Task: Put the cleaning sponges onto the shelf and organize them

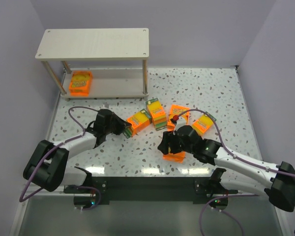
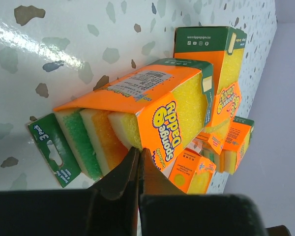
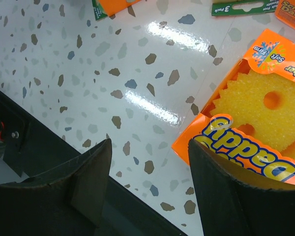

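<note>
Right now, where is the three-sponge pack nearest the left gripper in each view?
Top external: the three-sponge pack lies left of centre, at the left gripper's tip.
Left wrist: the pack fills the centre, just above the shut fingers.
Right wrist: cannot tell; only orange scraps at the top edge.
Shared landmark: the speckled table.

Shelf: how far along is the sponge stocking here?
Done: one orange pack lies on the lower tier of the shelf. In hand: the left gripper holds a thick pack by its carton edge, the right gripper open over a flat pack. Left: all five packs on the table.
</note>
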Motion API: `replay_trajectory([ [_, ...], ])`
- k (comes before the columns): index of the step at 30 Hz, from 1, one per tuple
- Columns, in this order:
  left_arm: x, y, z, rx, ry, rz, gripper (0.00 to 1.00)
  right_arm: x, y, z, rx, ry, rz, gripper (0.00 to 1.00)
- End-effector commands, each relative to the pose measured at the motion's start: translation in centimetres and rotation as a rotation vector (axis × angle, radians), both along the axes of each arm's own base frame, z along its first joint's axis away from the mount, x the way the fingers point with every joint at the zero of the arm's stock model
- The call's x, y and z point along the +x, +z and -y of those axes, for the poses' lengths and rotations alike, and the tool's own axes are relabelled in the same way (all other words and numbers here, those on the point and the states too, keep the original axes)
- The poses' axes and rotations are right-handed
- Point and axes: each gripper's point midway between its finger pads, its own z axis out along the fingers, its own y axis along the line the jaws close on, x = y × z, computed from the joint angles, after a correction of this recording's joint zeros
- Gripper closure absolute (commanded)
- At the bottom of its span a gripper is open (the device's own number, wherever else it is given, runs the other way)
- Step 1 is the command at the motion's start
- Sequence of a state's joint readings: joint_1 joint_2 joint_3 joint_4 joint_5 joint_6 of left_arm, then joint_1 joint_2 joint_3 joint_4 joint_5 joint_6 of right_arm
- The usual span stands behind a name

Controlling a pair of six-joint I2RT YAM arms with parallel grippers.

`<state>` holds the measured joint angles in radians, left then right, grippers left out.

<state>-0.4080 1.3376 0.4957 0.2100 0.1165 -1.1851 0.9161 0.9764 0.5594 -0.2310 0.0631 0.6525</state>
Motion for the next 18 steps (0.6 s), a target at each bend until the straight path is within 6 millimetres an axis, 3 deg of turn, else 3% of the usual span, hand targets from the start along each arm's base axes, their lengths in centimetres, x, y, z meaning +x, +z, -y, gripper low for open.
replay_trajectory([
  [1,-1.2,-1.1,-0.8,0.059,-0.017,-0.016,1.00,0.2,0.0,0.4,0.002,-0.030,0.008,0.33],
  [3,-1.5,-0.5,-1.1,0.067,-0.017,-0.008,1.00,0.2,0.1,0.5,0.003,-0.030,0.009,0.33],
  [7,-1.4,4.5,-2.3,0.059,0.039,0.101,1.00,0.2,0.3,0.6,0.005,-0.031,0.016,0.33],
  [9,-2.1,5.5,-3.2,0.083,0.059,0.100,1.00,0.2,0.4,0.6,0.008,-0.034,0.019,0.34],
  [10,-1.6,7.5,-4.1,0.089,0.106,0.155,1.00,0.2,0.5,0.6,0.011,-0.033,0.020,0.34],
  [15,-1.9,10.7,-6.7,0.078,0.139,0.196,1.00,0.2,0.7,0.6,0.012,-0.030,0.024,0.34],
  [18,-2.3,14.6,-7.9,0.059,0.148,0.263,1.00,0.2,0.7,0.8,0.010,-0.031,0.027,0.34],
])
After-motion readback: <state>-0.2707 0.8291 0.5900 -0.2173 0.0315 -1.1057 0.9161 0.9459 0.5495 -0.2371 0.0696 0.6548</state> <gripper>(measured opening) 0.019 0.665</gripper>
